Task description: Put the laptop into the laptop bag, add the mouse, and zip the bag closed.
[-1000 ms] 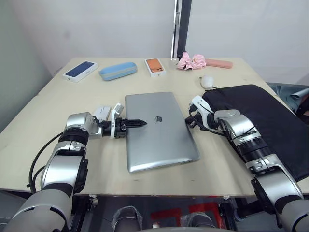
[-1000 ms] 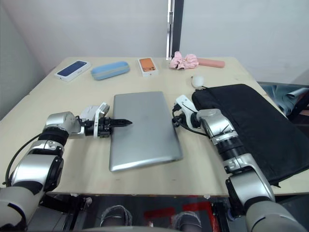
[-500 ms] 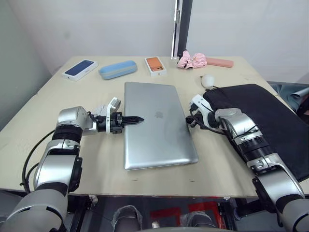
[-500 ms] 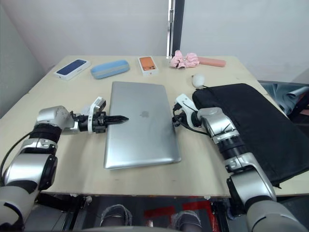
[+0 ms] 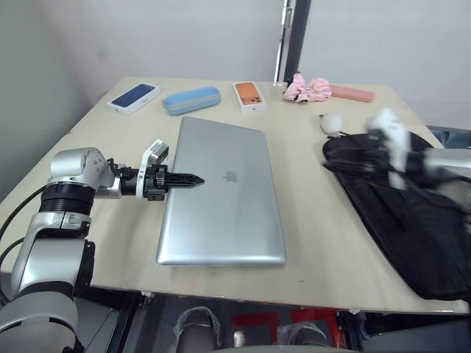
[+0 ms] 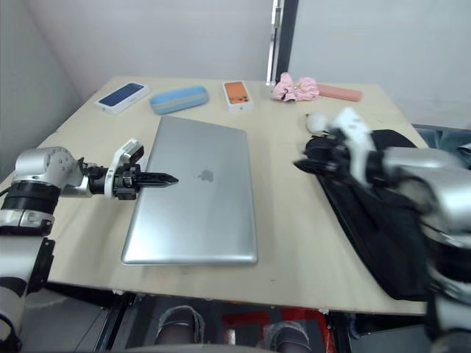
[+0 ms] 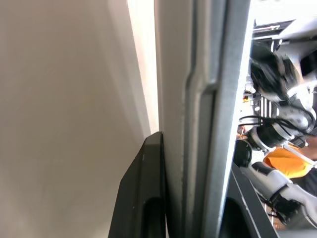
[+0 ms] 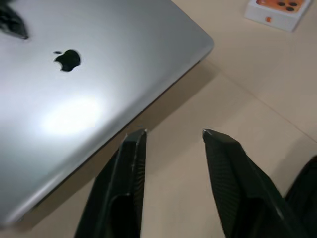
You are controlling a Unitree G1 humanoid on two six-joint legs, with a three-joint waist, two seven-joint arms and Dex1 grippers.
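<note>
left claw (image 5: 193,179) clamps laptop (image 5: 221,195) edge; right claw (image 8: 173,135) partly open, empty

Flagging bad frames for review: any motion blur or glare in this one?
Left and right eye views: the right claw and its arm are smeared by motion blur over the laptop bag; the left claw is sharp. Right wrist view: soft glare patch on the laptop lid.

laptop (image 5: 222,193) left of laptop bag (image 5: 401,206)
</note>
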